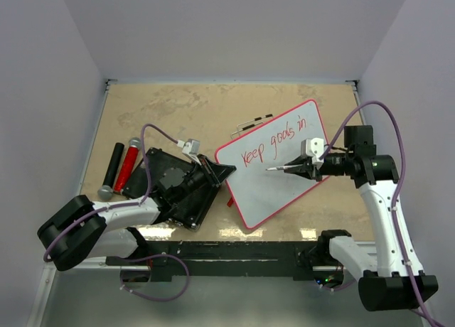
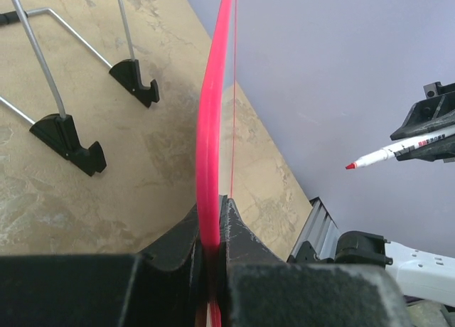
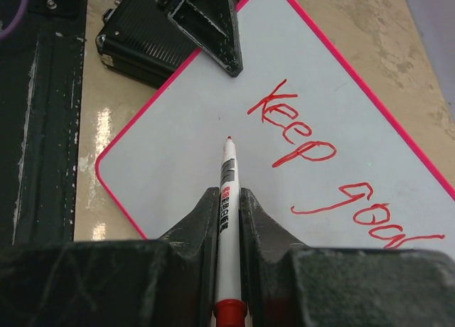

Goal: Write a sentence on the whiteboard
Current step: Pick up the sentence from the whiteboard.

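Over the surface (image 1: 163, 114), right of centre, I hold the whiteboard (image 1: 284, 188), its left edge clenched in the left hand (image 1: 224, 172). The right hand (image 1: 307, 169) grasps the marker (image 1: 281, 168), its tip apparently just clear beneath the sentence (image 1: 274, 138). Risk: pen pressure may pivot the board in that one-edge grip, skewing strokes.

Robot lab test cell: plain lavender partition walls (image 1: 234, 28) box in a tan stone-pattern desk (image 1: 178, 106). Cabled left arm (image 1: 106, 217) and right arm (image 1: 387, 213) are bolted to black rail (image 1: 234, 259).
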`<move>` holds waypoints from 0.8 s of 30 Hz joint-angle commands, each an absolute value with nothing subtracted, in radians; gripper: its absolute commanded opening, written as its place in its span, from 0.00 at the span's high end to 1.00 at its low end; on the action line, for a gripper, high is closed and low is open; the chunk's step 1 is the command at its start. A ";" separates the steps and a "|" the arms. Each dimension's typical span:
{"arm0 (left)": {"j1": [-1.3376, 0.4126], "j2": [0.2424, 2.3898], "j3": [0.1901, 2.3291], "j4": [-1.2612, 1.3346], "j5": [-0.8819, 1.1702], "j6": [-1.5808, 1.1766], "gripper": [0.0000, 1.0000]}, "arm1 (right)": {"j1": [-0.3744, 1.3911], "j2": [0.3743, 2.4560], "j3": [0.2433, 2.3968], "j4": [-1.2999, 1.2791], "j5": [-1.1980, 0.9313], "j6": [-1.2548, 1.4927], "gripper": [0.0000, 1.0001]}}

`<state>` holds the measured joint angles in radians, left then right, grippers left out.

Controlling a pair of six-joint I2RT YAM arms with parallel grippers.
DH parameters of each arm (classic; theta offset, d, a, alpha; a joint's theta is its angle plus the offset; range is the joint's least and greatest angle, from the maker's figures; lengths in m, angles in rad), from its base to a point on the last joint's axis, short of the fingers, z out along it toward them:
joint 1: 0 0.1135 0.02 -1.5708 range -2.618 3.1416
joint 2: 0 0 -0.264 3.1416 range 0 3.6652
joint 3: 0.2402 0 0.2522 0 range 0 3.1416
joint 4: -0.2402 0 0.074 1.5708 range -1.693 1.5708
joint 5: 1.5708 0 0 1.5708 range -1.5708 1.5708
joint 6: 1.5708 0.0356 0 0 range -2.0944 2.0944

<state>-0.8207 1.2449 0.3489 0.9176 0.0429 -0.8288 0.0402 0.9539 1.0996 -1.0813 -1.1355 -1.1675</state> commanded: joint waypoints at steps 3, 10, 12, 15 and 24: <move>-0.836 1.229 0.387 0.870 0.006 -0.836 1.00 | 0.083 0.907 1.052 -0.927 -1.085 -1.017 1.00; -0.853 1.229 0.410 0.848 -0.031 -0.838 1.00 | 0.092 0.891 1.016 -0.897 -1.065 -0.983 1.00; -0.857 1.229 0.411 0.844 -0.029 -0.836 1.00 | 0.094 0.873 1.006 -0.899 -1.075 -0.988 1.00; -0.861 1.229 0.419 0.833 -0.025 -0.827 1.00 | 0.094 0.859 1.005 -0.920 -1.068 -1.017 1.00; -0.864 1.223 0.428 0.816 -0.020 -0.782 1.00 | 0.094 0.899 1.028 -1.138 -1.052 -1.258 1.00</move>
